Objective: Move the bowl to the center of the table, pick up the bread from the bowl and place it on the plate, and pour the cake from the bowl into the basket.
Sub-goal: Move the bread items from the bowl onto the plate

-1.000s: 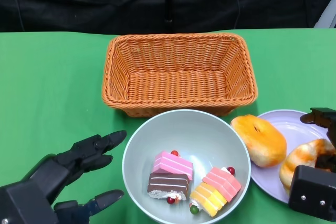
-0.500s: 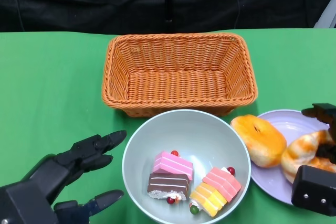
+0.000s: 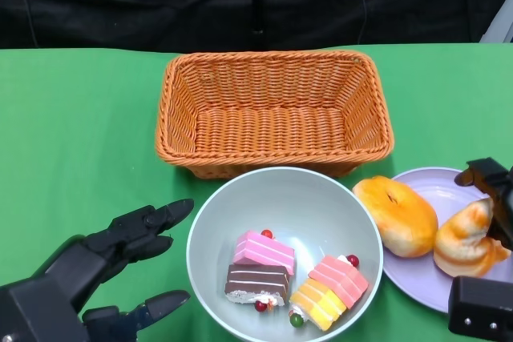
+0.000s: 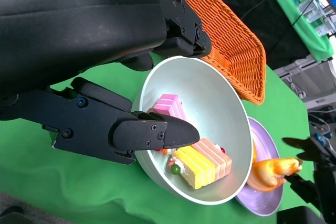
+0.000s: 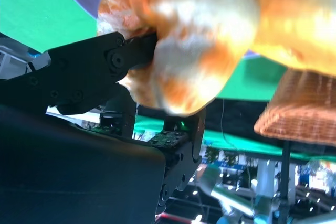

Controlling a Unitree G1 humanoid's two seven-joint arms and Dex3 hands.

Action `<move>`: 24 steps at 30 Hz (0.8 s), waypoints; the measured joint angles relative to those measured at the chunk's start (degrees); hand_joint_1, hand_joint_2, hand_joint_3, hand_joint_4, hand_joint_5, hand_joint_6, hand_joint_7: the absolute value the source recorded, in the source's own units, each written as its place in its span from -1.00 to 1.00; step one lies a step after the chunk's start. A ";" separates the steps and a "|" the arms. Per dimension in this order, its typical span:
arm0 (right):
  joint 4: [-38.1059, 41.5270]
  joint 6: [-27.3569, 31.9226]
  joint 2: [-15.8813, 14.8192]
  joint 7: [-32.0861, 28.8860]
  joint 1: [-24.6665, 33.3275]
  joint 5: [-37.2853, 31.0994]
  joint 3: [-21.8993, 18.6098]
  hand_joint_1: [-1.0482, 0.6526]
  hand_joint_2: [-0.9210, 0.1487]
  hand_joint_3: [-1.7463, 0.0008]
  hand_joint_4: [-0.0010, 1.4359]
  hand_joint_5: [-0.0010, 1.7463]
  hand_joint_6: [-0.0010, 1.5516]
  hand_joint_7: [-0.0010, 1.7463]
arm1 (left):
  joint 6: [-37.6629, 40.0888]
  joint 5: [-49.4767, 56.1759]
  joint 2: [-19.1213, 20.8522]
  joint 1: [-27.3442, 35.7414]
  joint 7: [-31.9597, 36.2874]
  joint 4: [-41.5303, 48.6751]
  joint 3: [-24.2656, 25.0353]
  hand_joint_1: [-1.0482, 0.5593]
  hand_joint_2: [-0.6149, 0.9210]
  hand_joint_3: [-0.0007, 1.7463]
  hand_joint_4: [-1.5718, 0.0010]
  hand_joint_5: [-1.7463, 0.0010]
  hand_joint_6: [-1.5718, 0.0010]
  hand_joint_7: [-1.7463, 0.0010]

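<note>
over the lilac round plate [image 3: 437, 190] your right hand [image 3: 495, 198] grips the golden twisted bread [image 3: 467, 238]; your left hand [image 3: 112, 266] spreads wide beside the pale green bowl [image 3: 210, 222].

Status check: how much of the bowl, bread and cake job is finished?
Done: the grey-green bowl sits centred and one round orange bun lies on the lilac plate. In hand: the right hand holds a twisted bread roll over the plate. Left: four cake slices remain to be poured into the orange wicker basket; the left hand waits open.

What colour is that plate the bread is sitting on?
The plate is pale lilac, a light purple. It shows best in the head view, beside the grey-green bowl.
</note>
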 measured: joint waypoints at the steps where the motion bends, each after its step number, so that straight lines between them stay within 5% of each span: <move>1: 0.56 0.11 -0.76 0.26 -0.32 -1.04 0.95 -0.01 -0.64 1.00 -0.20 0.00 -0.12 -0.52 | 0.04 0.00 0.00 0.00 0.00 -0.01 0.00 -0.34 1.00 -0.60 0.83 0.37 0.60 1.00; 6: -3.18 4.19 -2.99 11.33 -0.47 -1.44 3.13 -0.17 -0.71 0.99 -0.24 -0.40 -0.14 -0.90 | 0.19 0.01 0.00 0.06 0.00 -0.68 0.01 -0.34 1.00 -0.59 0.84 0.37 0.60 1.00; 15: -24.51 14.83 -6.71 41.48 4.66 -2.33 3.45 -0.53 -0.75 0.99 -0.52 -0.69 -0.53 -1.00 | 0.28 -0.06 -0.01 0.03 -0.01 -1.22 0.06 -0.34 1.00 -0.59 0.84 0.37 0.60 1.00; 24: -35.58 17.92 -6.77 49.91 6.89 3.93 -3.19 -0.61 -0.82 0.99 -0.65 -0.78 -0.69 -1.00 | 0.26 -0.04 0.01 0.00 -0.01 -1.17 0.08 -0.34 1.00 -0.61 0.84 0.37 0.59 1.00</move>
